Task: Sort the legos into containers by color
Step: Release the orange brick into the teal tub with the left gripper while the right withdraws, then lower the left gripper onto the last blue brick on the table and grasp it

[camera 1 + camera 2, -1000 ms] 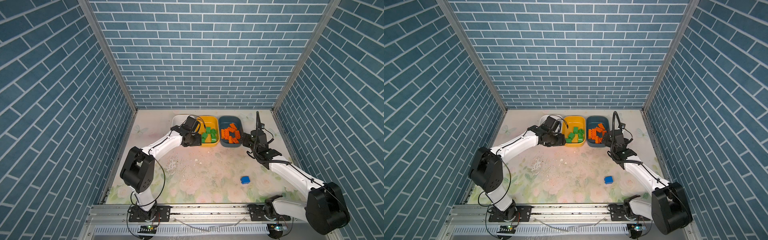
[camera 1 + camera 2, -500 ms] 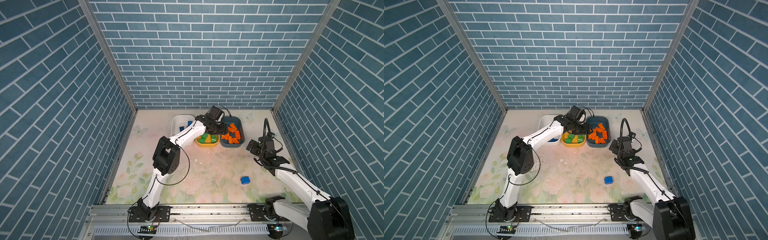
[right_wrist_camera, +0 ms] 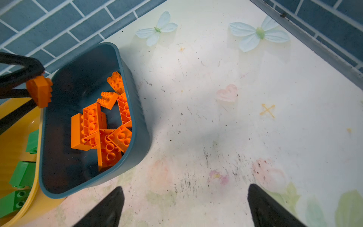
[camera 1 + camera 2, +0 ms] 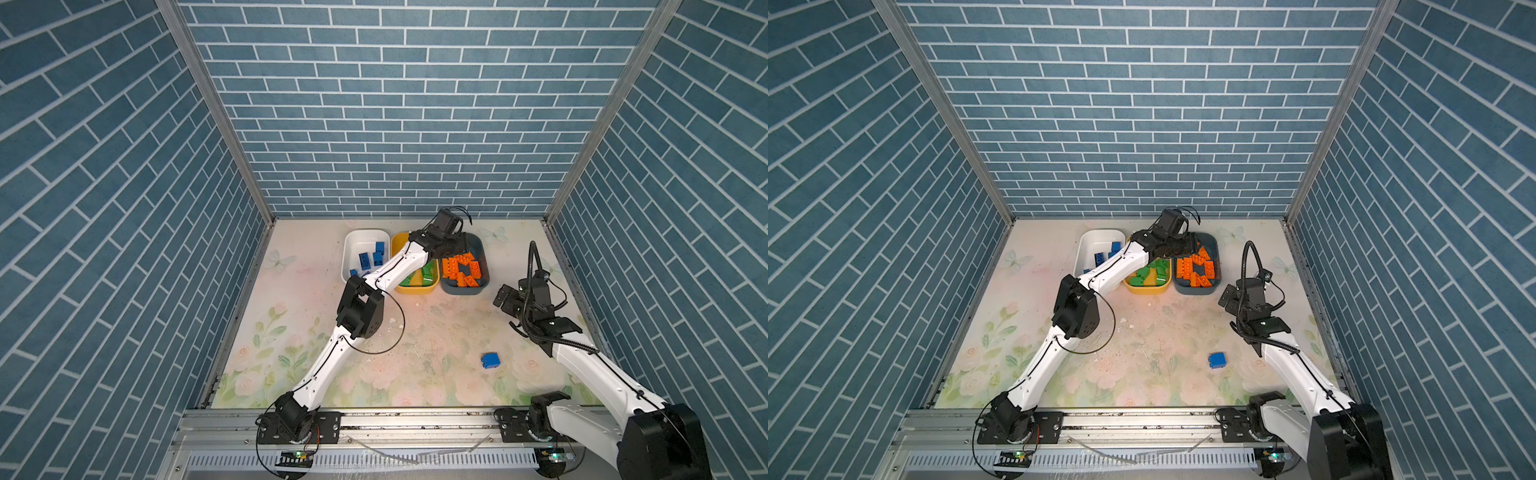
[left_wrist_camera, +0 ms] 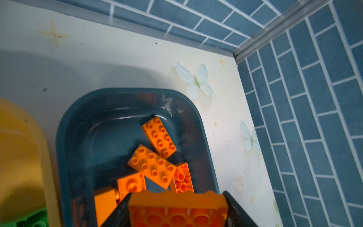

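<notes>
Brick (image 5: pixel 177 212), orange, sits clamped in my left jaws above the teal tub (image 5: pixel 84 127); I should release low and centred. Right jaws gape wide, holding nothing.

Right of centre in both top views, the dark teal tub (image 4: pixel 463 290) is smooth moulded plastic, its inside glossy enough to carry white glints, and the orange legos (image 4: pixel 461 268) in it are hard, shiny plastic. The yellow tub (image 4: pixel 415 289) beside it has a duller, satin plastic skin. The table (image 3: pixel 235 127) looks like a matt printed sheet, scuffed and speckled dark, and the rail (image 4: pixel 415 419) along the lower edge is bare brushed metal.
</notes>
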